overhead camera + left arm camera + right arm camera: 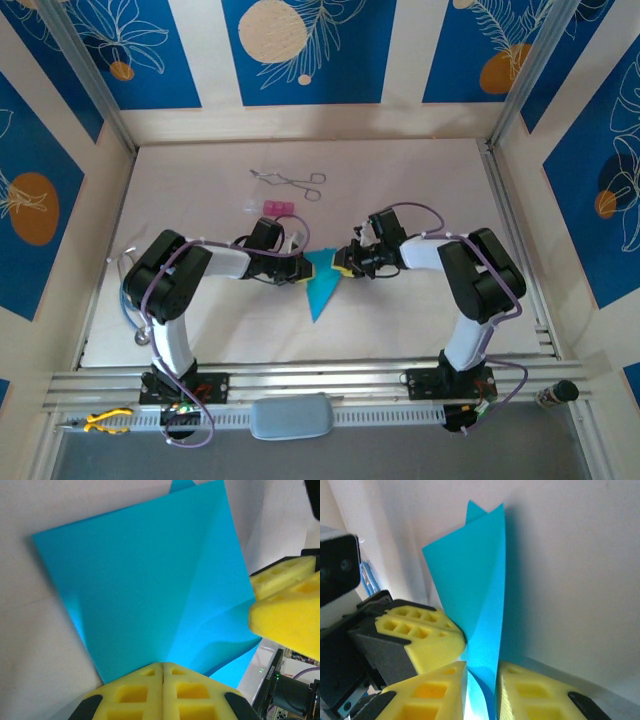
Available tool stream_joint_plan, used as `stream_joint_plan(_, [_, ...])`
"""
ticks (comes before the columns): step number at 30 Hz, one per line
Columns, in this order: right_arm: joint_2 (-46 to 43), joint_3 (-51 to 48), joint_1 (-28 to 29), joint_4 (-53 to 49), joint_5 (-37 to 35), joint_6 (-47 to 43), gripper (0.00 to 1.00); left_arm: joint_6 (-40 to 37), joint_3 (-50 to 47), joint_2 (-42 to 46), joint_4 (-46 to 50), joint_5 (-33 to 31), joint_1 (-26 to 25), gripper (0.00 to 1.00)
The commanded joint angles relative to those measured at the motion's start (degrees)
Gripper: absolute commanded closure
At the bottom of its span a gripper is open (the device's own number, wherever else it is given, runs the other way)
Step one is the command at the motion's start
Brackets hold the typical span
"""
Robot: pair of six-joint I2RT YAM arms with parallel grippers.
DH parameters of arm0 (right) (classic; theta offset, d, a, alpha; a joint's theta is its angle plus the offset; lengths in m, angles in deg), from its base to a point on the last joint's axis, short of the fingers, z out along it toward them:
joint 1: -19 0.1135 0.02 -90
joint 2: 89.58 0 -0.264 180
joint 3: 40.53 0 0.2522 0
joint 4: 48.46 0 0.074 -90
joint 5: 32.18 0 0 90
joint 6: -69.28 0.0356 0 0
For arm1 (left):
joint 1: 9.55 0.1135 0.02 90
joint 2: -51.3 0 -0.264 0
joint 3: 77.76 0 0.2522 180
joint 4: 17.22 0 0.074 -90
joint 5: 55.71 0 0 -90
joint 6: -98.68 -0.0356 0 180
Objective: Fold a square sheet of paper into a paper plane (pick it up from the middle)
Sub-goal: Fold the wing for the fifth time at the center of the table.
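1. Left gripper [162, 672], left wrist view, nearest the lens. Yellow foam pads pressed flat together, no gap at the seam. The near edge of the cyan paper [150, 580] runs into that seam, and a crease in the sheet converges on the same spot. Held by this edge.

2. Cyan paper, as above. Partly folded, with one broad flat panel to the left of the crease and a bowed, rippled panel to the right. A dark shadow lies along its left border on the pale table [400, 190]. In the top view it reads as a narrow pointed wedge. The wide end sits between the two grippers and the tip points toward the arm bases.

3. Right gripper [481, 690], right wrist view. Jaws narrow, with the paper standing on edge in the slot between them. The pads [435, 690] have not yet closed on it and a curl of the sheet fills the gap. From here the paper rises away as a tall tapering fold. The left gripper's pad touches its left side just beyond the right gripper's.

4. Both grippers, top view. They meet nose to nose at mid-table, at the wedge's wide end.

5. Metal forceps [290, 181]. On the table toward the far wall, well apart from the paper.

6. Small pink block [277, 207]. Between the forceps and the left arm.
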Motion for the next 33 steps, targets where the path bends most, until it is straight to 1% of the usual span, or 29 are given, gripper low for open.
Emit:
stream_joint_plan(1, [1.5,1.3,-0.3,-0.8,1.9,-0.8,0.81,0.6,-0.7,1.7,0.1,1.3,0.8,0.96])
stream_joint_plan(6, [1.2,0.7,-0.4,-0.9,0.6,-0.3,0.85,1.3,-0.4,3.1,-0.3,1.4,0.8,0.94])
stream_joint_plan(10, [0.2,-0.3,-0.4,-1.0,-1.1,0.9,0.93,1.9,-0.3,4.8,-0.3,1.4,0.9,0.88])
stream_joint_plan(14, [-2.1,-1.9,-0.5,-1.4,-5.2,3.2,0.96,2.3,-0.3,6.4,0.0,1.0,0.9,0.85])
stream_joint_plan(18, [-5.3,-4.4,-0.6,-0.8,-9.6,8.1,0.96,3.8,-0.5,6.5,-0.6,0.8,0.9,0.86])
stream_joint_plan(23, [-8.0,-6.8,-0.1,-0.9,-12.8,13.4,0.96,6.4,-0.7,4.7,-3.1,1.6,0.6,0.88])
stream_joint_plan(27, [-9.3,-7.9,0.8,-0.9,-14.1,15.3,0.96,7.3,0.5,2.4,-4.6,2.7,0.0,0.89])
stream_joint_plan(33, [-9.8,-8.5,1.4,-1.0,-14.2,15.8,0.96,7.6,2.2,-1.8,-4.0,2.4,-0.7,0.92])
